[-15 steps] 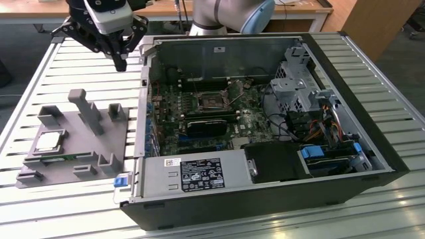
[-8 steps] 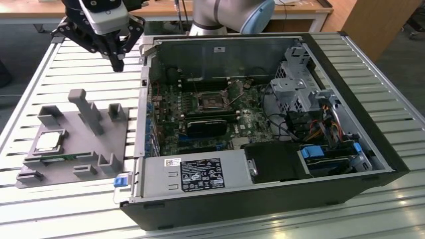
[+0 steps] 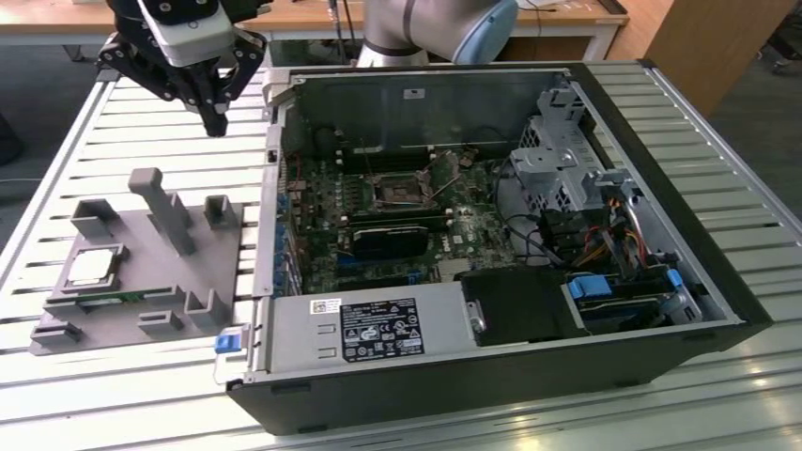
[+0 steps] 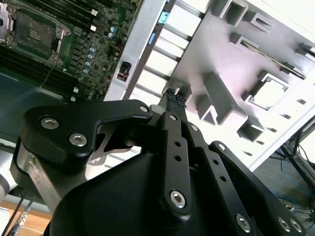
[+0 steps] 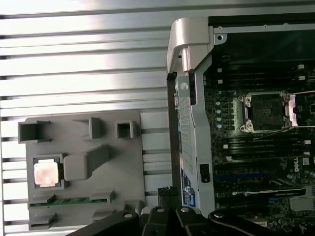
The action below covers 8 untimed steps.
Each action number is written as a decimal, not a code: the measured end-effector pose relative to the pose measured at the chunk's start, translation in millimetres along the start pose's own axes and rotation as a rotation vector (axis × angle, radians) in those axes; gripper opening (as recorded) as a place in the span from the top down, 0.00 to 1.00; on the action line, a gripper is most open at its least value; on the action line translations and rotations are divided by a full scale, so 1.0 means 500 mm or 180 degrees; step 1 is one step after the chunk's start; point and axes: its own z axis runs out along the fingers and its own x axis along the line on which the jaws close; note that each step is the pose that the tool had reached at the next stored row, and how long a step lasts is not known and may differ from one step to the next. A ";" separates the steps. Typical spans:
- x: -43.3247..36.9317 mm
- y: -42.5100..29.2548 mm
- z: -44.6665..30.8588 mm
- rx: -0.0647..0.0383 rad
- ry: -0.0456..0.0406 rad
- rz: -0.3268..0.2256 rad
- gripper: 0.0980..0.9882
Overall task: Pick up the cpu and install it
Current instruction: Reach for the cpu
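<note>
One cpu (image 3: pixel 94 268) lay in the grey holder (image 3: pixel 188 272) beside the case (image 3: pixel 501 381). The gripper (image 3: pixel 214 120), closed and empty, hung over the table (image 3: pixel 126 122), well apart from it. A white label and a black one marked the power supply (image 3: pixel 288 340).

The silver cpu (image 3: pixel 94 268) lies flat in the grey holder (image 3: pixel 107 329).

The black bolted metal gripper (image 4: pixel 172 96), fingers closed together and empty, hangs near a grey moulded plastic fixture tray (image 4: pixel 216 44); the silver-topped square cpu (image 4: pixel 269 93) lies in a tray pocket at three o'clock from the fingertips, the green motherboard (image 4: pixel 74 44) at ten o'clock
</note>
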 end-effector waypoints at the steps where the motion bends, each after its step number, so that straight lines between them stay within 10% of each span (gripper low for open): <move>1: 0.001 0.000 0.000 0.0001 0.0002 0.0000 0.99; 8: 0.012 -0.001 0.001 0.0001 0.0008 0.0000 0.99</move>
